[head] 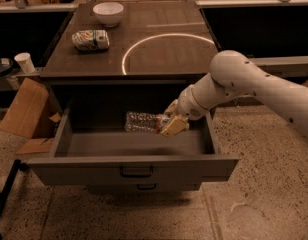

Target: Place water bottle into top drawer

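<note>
The water bottle (142,122) is clear and ribbed and lies on its side, held inside the open top drawer (134,167), just above the drawer floor near its back. My gripper (170,122) is shut on the bottle's right end, reaching down into the drawer from the right. The drawer is pulled out wide, with a dark bar handle (136,172) at the centre of its front panel.
A white bowl (108,13) and a green-and-white can sit on the cabinet top (159,59). A narrower drawer front (146,187) shows below. A cardboard box (24,109) and a white cup (25,62) are at the left.
</note>
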